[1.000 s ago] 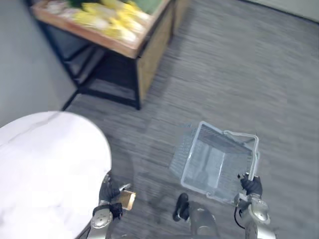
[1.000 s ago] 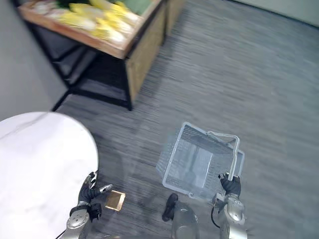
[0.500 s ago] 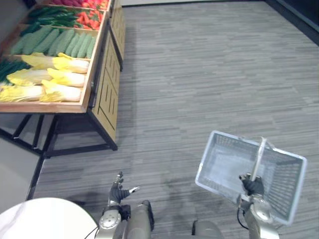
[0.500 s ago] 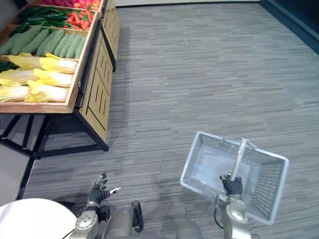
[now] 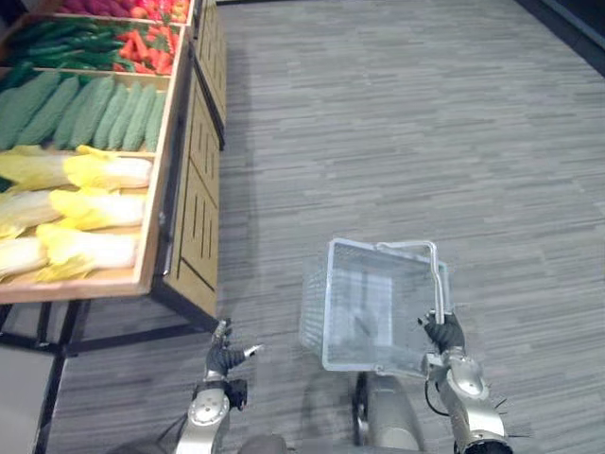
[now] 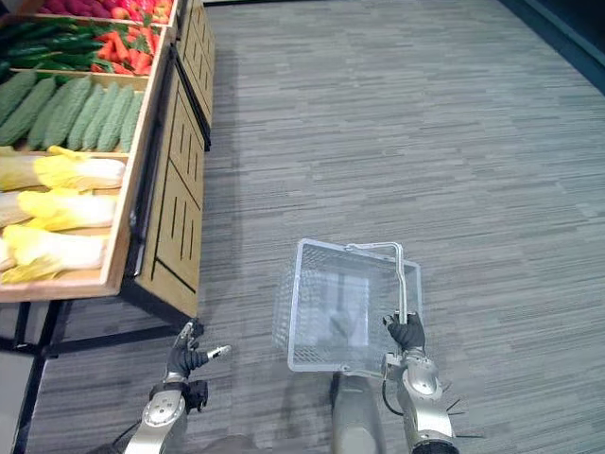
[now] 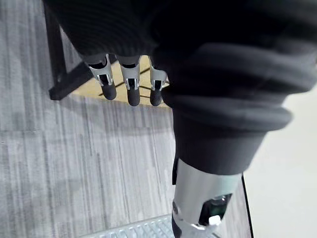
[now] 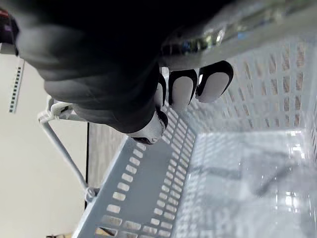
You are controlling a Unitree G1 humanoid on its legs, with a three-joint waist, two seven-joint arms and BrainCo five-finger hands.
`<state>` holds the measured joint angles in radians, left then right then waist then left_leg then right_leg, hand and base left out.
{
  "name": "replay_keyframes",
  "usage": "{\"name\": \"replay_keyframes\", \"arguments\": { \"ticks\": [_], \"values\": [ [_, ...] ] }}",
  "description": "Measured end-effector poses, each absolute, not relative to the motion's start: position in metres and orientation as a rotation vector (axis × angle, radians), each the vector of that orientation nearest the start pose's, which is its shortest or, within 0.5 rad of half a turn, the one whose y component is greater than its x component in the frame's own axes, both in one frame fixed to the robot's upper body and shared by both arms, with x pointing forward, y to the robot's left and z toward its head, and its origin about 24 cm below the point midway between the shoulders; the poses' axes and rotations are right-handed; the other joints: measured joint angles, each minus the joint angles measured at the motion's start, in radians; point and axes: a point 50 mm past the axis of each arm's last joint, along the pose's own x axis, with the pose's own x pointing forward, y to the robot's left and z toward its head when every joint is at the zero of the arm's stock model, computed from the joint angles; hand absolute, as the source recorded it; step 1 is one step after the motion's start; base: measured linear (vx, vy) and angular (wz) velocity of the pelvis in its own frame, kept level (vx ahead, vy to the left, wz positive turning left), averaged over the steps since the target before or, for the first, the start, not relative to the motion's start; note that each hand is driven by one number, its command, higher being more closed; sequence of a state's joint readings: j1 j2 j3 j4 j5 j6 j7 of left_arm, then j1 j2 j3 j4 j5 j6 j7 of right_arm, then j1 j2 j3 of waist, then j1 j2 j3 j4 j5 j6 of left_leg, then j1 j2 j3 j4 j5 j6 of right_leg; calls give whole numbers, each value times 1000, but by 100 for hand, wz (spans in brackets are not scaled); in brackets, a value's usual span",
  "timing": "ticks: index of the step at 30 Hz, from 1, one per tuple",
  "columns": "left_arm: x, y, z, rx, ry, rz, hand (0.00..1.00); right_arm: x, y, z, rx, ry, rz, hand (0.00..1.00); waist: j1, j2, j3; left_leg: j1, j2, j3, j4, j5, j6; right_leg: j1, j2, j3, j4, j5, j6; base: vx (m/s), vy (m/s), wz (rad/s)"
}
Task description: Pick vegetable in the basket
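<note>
Camera has swung: vegetable shelf [image 5: 168,180] now at 9 o'clock on grey floor [image 5: 397,123]; right hand [image 5: 444,334] clenches the handle [image 5: 439,284] of the basket [image 5: 369,307] at 5 o'clock; left hand [image 5: 222,360], released, at 7.

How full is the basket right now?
Empty: the basket shows only bare mesh inside, hanging from the right robot hand.

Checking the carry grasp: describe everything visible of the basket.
The basket is a rectangular, pale grey, plastic-looking carrier with slotted walls, and it is empty. A thin handle of the same colour arches over it. The right hand curls round that handle; nothing else touches it. It hangs tilted above the grey floor, to the right of the produce stand.
</note>
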<state>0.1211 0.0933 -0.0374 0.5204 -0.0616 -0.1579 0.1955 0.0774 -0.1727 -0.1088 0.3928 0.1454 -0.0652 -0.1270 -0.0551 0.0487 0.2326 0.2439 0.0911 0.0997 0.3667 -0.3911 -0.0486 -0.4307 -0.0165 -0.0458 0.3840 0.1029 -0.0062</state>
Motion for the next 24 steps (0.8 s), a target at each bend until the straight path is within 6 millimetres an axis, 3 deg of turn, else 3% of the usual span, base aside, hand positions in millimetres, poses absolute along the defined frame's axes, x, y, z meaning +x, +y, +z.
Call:
{"name": "replay_keyframes", "arguments": {
  "ticks": [2, 4, 5, 6, 7, 9, 11, 13, 14, 15, 16, 18, 19, 20, 21, 22, 24],
  "values": [
    [195, 182, -75, 101, 439, 202, 0, 210, -235, -43, -19, 353, -342, 100, 1, -13, 1, -58, -4, -74, 16, -2, -14, 11, -29, 24, 64, -88, -2, 493, -148, 48],
    [192, 179, -76, 86, 441, 212, 0, 195, -236, -51, -11, 395, -361, 100, -1, -13, 0, -84, 7, -123, 150, 102, -40, 113, -50, -49, 129, -205, 10, 464, -195, 82],
    [187, 176, -76, 65, 440, 226, 0, 186, -236, -52, -12, 400, -366, 100, 8, -7, 1, -154, 33, -109, 369, 229, -51, 211, -54, -81, 97, -254, 17, 514, -158, 56],
    [184, 177, -76, 55, 442, 238, 0, 184, -236, -50, -11, 391, -371, 100, 17, 0, 3, -189, 55, -81, 456, 315, -51, 247, -49, -86, 70, -261, 13, 522, -56, 42],
    [171, 179, -81, 41, 473, 265, 0, 182, -233, -47, -1, 374, -376, 100, 34, 1, 3, -273, 136, -8, 619, 424, -58, 349, -35, -89, -26, -270, -2, 439, 15, 16],
    [166, 178, -82, 26, 483, 273, 0, 184, -235, -40, 15, 341, -415, 100, 42, 2, 2, -373, 176, 55, 706, 289, -38, 421, -37, -104, -88, -277, -9, 401, 35, 16],
    [166, 178, -82, 15, 481, 278, 0, 187, -240, -35, 36, 308, -456, 100, 56, -10, 5, -468, 167, 135, 629, 189, -21, 491, -60, -119, -145, -278, 15, 420, 48, 14],
    [166, 179, -82, 19, 481, 278, 0, 186, -247, -32, 29, 297, -469, 100, 66, -21, 5, -506, 120, 236, 358, 176, 4, 544, -96, -142, -151, -311, 59, 479, 95, 45],
    [164, 180, -84, 25, 492, 275, 0, 179, -258, -37, 6, 323, -498, 100, 59, 5, -19, -483, 101, 381, 122, 255, 124, 603, -88, -178, -152, -370, 97, 473, 110, 108],
    [166, 183, -84, 39, 490, 276, 0, 177, -257, -46, 14, 364, -503, 100, 50, -30, -33, -467, 63, 397, 89, 246, 131, 619, -116, -193, -158, -378, 104, 480, 124, 117],
    [167, 184, -83, 42, 488, 277, 0, 176, -257, -50, 17, 380, -505, 100, 48, -48, -43, -467, 42, 401, 76, 242, 135, 622, -129, -196, -164, -378, 105, 386, 119, 86],
    [165, 184, -85, 37, 498, 282, 0, 179, -257, -53, 17, 394, -505, 100, 50, -60, -48, -471, -12, 369, 77, 192, 173, 642, -156, -209, -132, -378, 111, 479, 136, 79],
    [163, 183, -86, 35, 507, 277, 0, 178, -258, -55, 17, 409, -507, 100, 46, -59, -48, -462, -29, 356, 73, 181, 173, 635, -166, -216, -83, -378, 113, 461, 137, 97],
    [160, 181, -89, 38, 523, 269, 0, 174, -257, -63, 11, 454, -508, 100, 40, -62, -47, -427, -62, 311, 57, 161, 169, 597, -198, -225, 86, -366, 139, 541, 111, 109],
    [158, 182, -91, 47, 536, 262, 0, 166, -257, -69, 4, 493, -510, 100, 37, -68, -45, -378, -91, 257, 36, 142, 165, 528, -240, -206, 326, -290, 192, 539, 78, 130],
    [156, 184, -93, 59, 548, 256, 0, 163, -255, -72, 3, 511, -509, 100, 29, -76, -42, -346, -107, 224, 31, 128, 166, 471, -249, -165, 484, -242, 182, 458, -1, 116],
    [146, 182, -100, 70, 599, 241, 0, 160, -253, -77, 2, 540, -500, 100, 21, -73, -42, -290, -112, 158, 21, 108, 164, 363, -222, -97, 625, -357, 133, 401, -113, 105]
  ]
}}
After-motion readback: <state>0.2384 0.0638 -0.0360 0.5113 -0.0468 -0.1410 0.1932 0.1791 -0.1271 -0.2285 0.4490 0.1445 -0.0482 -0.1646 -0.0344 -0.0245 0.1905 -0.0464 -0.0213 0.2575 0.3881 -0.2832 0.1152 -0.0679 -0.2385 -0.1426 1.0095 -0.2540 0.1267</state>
